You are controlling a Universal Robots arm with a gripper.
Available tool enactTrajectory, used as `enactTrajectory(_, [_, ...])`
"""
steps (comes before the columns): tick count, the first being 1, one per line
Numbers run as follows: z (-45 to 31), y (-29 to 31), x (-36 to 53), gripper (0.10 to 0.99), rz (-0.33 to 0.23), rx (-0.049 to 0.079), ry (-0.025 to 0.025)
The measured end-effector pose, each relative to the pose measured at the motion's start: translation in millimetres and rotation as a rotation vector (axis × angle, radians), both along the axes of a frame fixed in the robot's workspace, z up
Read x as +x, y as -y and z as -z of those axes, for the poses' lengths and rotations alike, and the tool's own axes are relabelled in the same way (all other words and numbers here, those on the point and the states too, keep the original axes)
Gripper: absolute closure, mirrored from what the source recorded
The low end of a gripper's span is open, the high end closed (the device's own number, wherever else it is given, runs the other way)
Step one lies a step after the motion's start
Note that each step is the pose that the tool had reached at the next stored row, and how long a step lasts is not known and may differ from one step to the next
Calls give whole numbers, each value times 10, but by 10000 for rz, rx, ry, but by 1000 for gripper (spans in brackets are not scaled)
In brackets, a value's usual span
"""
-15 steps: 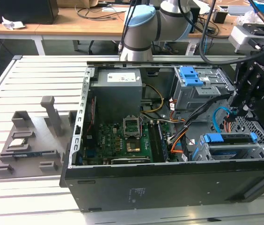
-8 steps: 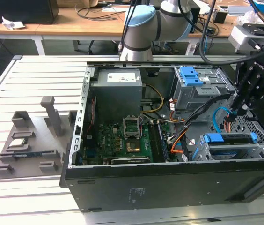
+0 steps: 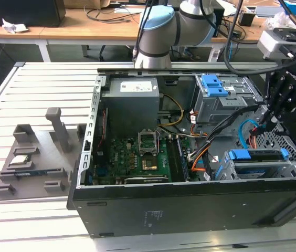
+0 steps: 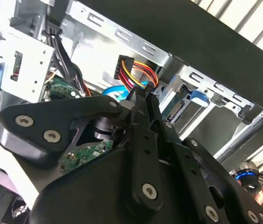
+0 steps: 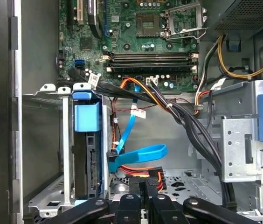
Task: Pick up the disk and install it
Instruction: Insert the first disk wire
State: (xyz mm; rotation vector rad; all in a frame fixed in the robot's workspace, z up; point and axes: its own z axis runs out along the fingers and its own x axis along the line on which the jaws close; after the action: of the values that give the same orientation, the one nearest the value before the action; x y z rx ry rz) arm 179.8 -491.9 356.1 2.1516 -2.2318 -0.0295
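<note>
Exterior view: we see the open computer case (image 3: 190, 205) lying on the slatted table (image 3: 38, 89), arm reaching in from the far side. The gripper (image 3: 266, 118) hangs inside the case at its corner toward the exterior view's right, just above the drive cage (image 3: 258, 168) there. The disk (image 3: 258, 156) sits in that cage, blue caddy handle facing up, near the case's front wall. A second cage with a blue bracket (image 3: 214, 86) stands deeper in the case, beside the power supply (image 3: 132, 97). The motherboard (image 3: 137, 157) lies on the case floor. A grey parts holder (image 3: 32, 157) rests on the table outside the case. Second wrist view: we see the fingers (image 4: 143, 135) pressed together, clenched on a power connector (image 4: 131, 70) with red, yellow and black wires, inside the case near the cage. First wrist view: the disk (image 5: 87, 154) is seated in the cage just beside the case wall, the gripper (image 5: 145, 193) is closed on the connector (image 5: 152, 179), near the disk's rear edge, and a blue data cable (image 5: 138, 154) loops beside it.
</note>
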Motion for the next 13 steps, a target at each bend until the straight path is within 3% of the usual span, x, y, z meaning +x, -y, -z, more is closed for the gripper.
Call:
enactTrajectory(7, [4,291,-40,922,-32,-97,0])
enactTrajectory(10, [18,372,-53,922,-43,-117,0])
enactTrajectory(13, [63,383,-68,922,-56,-119,0])
